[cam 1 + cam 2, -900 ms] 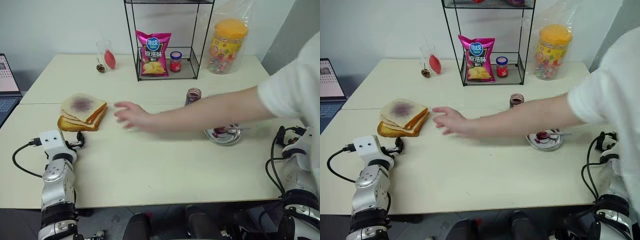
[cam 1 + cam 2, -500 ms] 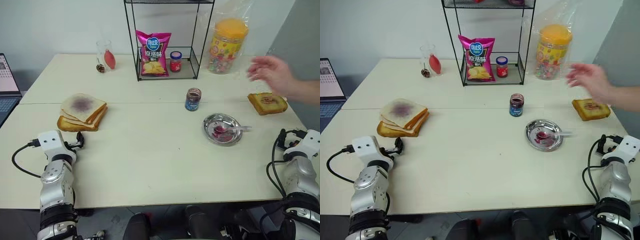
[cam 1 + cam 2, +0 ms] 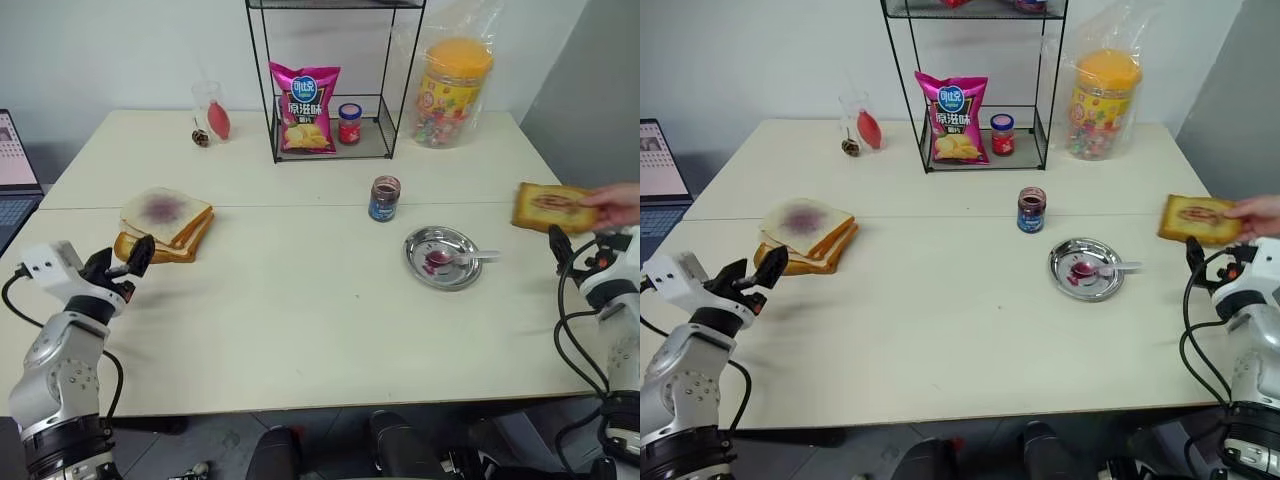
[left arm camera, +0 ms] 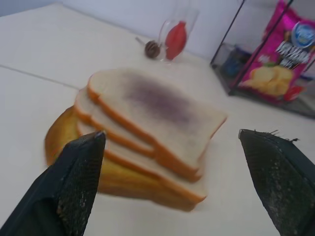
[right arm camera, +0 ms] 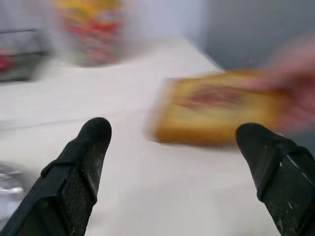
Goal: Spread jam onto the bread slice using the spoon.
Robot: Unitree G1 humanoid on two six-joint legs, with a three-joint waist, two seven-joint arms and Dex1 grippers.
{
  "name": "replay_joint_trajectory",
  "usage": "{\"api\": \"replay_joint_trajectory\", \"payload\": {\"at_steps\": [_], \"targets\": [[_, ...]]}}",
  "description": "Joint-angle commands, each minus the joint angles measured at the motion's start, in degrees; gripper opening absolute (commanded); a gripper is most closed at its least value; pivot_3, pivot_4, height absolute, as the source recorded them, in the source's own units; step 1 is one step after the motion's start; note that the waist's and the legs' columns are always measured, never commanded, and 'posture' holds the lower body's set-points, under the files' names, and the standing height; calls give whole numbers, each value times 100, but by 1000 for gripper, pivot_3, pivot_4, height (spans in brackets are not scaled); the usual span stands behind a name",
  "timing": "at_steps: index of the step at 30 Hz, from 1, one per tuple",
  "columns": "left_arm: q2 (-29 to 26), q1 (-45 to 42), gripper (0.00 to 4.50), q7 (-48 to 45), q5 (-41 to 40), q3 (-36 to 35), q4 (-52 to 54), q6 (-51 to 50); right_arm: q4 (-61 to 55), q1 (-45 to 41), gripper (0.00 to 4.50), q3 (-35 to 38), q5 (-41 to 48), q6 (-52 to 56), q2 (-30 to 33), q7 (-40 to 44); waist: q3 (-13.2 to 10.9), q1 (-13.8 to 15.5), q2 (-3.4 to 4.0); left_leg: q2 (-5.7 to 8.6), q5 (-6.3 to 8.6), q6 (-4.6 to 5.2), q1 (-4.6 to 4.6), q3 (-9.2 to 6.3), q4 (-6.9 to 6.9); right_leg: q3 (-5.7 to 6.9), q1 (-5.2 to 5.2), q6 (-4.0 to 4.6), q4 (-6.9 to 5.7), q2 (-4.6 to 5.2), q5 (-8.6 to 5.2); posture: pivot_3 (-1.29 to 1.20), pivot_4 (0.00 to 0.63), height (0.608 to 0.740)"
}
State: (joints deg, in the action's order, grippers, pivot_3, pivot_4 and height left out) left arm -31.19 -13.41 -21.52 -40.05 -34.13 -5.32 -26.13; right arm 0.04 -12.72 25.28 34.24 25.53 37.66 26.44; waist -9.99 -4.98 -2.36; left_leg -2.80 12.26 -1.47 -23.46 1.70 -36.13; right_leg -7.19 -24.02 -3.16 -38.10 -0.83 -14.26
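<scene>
Sitting at the right edge of the frame, the bread slice (image 3: 553, 207) is being held by a person's hand (image 3: 618, 205). Both claws, the left gripper (image 4: 177, 184) and right gripper (image 5: 179, 172), are staying wide open, holding nothing. The spoon (image 3: 455, 258) is lying in the dish (image 3: 443, 257) near the jam (image 3: 384, 198) at the middle.

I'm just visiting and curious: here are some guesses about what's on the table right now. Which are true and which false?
1. The spoon lies in the round metal dish. True.
2. The left gripper is shut on the spoon. False: it is open and holds nothing, near the stack of bread slices.
3. A person's hand is at the single bread slice. True.
4. The jam jar stands on the wire shelf. False: it stands on the table, in front of the shelf.
</scene>
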Motion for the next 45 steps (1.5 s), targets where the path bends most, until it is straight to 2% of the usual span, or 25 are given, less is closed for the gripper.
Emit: {"api": "replay_joint_trajectory", "payload": {"at_steps": [1, 6, 10, 13, 24, 33, 45], "targets": [[-152, -548, 4500, 241, 35, -60, -284, -26, -1048, -136, 4467, -226, 1001, 1069, 523, 940, 4, 18, -6, 0, 0, 0, 0, -5, 0, 4, 2, 0, 1, -1, 0, 0, 150, 740], [-115, -1131, 4500, 331, 200, 33, -1023, 36, -1740, -763, 4467, -973, 1790, 2100, 814, 1569, 6, -2, -12, 0, 0, 0, -7, -4, 0, 3, 1, 0, 15, -2, -2, 0, 150, 740], [-75, -1439, 4500, 319, 274, 149, -1438, 3, -1979, -1364, 4467, -1740, 1761, 2298, 675, 1904, 5, 34, -12, 0, 0, 0, -40, -19, 0, 20, -17, 1, 18, -1, -3, 0, 150, 740], [-29, -1583, 4500, 300, 238, 157, -1625, -77, -1854, -1768, 4467, -2017, 1595, 2247, 440, 1892, 4, 45, -14, 1, 0, 0, -47, -27, -1, 27, -18, 1, 20, 0, -3, 0, 150, 740], [-73, -1838, 4500, 636, 133, -70, -2129, -256, -1856, -1765, 4467, -2095, 1487, 2273, 475, 2110, 4, 125, -15, 3, 0, -1, -49, -30, -3, 35, -17, 3, 20, 7, -1, 0, 150, 740], [-232, -2112, 4500, 291, 364, 181, -2284, -234, -1884, -1726, 4467, -2011, 1430, 2280, 354, 2012, 4, 170, -15, 4, 0, -2, -48, -30, -7, 35, -16, 3, 17, 6, -1, 0, 150, 740], [-195, -2323, 4500, 400, 365, 132, -2459, -331, -1917, -1768, 4467, -1858, 1523, 2361, 335, 1878, 4, 172, -15, 4, 0, -2, -49, -31, -8, 35, -16, 5, 16, 6, 0, 0, 150, 740]]}}
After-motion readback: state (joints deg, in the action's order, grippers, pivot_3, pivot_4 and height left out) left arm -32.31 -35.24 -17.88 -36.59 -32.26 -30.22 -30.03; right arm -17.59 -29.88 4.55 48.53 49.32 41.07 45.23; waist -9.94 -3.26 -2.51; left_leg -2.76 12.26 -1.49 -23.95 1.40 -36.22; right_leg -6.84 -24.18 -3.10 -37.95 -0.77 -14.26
